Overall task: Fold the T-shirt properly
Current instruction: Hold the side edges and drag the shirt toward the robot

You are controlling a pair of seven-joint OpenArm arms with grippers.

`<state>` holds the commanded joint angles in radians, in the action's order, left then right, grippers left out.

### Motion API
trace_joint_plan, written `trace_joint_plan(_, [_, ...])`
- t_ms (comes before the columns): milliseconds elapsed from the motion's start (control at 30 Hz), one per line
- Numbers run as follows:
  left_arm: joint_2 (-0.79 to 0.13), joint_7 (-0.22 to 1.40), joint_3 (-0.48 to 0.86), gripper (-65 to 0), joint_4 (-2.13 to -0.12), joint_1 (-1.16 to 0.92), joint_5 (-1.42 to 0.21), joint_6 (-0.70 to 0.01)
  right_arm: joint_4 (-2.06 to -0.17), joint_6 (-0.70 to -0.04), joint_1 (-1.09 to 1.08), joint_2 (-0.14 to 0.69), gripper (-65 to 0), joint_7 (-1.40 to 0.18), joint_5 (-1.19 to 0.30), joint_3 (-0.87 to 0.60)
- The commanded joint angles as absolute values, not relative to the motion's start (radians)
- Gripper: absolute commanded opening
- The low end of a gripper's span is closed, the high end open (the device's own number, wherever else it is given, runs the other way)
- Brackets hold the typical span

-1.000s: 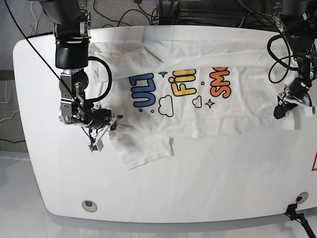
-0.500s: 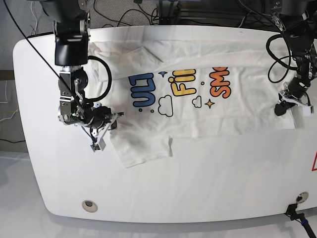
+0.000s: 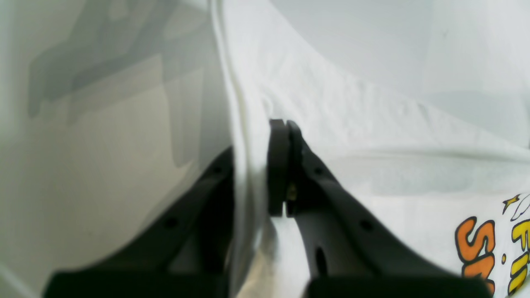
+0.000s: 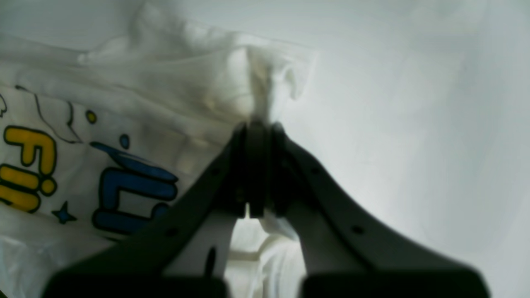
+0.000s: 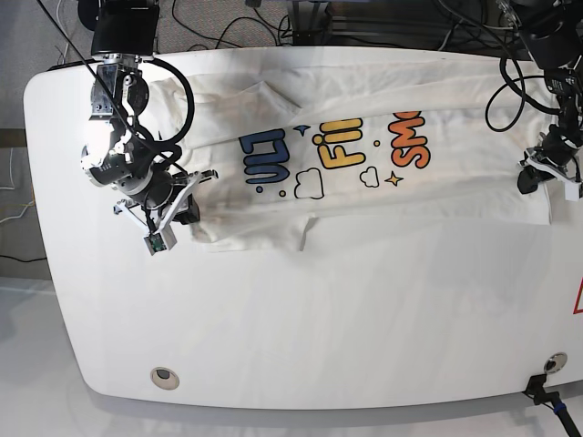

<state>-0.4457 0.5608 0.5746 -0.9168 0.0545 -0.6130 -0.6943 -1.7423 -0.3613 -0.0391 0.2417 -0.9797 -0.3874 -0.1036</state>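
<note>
The white T-shirt (image 5: 364, 196) lies stretched across the far half of the white table (image 5: 319, 319), print up, with blue, yellow and orange letters showing. In the base view my right gripper (image 5: 189, 209) is at the shirt's left end, by a folded-over flap. The right wrist view shows this gripper (image 4: 256, 138) shut on a bunched corner of the T-shirt (image 4: 265, 78). My left gripper (image 5: 529, 178) is at the shirt's right end. Its wrist view shows it (image 3: 254, 165) shut on the hem edge of the T-shirt (image 3: 372, 124), fabric running up between the fingers.
Cables hang behind the table's far edge (image 5: 273, 27). A round hole (image 5: 164, 375) sits near the front left and a black clamp (image 5: 547, 391) at the front right corner. A red mark (image 5: 577, 297) lies at the right edge.
Both grippers have moved toward the far side and outward, dragging the T-shirt with them. The cloth is pulled flatter and the flap at the lower left has shrunk.
</note>
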Motion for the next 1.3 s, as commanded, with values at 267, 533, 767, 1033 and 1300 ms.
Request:
trace_joint_plan(267, [-0.463,0.591,0.576,-63.6,-0.951,0.056,-0.613,-0.693,-1.742,-0.36,-0.038,0.24,-63.0,-0.978,-0.387,-0.104])
trace_joint_plan(533, [-0.472,0.59,0.576,-63.6,-0.951,0.056,-0.615,-0.694,-1.761,-0.357,-0.038,0.237,-63.0,-0.978,-0.387,-0.104])
trace_joint_plan(767, [-0.483,0.588,0.576,-63.6,-0.952,0.058,-0.616,-0.696,-1.784,-0.357,-0.038,0.239,-63.0,-0.978,-0.386,-0.104])
trace_joint_plan(1033, [-0.483,0.59,0.576,-60.0,-0.952,0.058,-0.616,-0.697,-1.784,-0.357,-0.038,0.237,-63.0,-0.978,-0.386,-0.104])
trace_joint_plan(1300, [-0.483,0.59,0.576,-37.1,-0.952,0.058,-0.616,-0.694,-1.781,-0.357,-0.038,0.237,-63.0,-0.978,-0.386,-0.104])
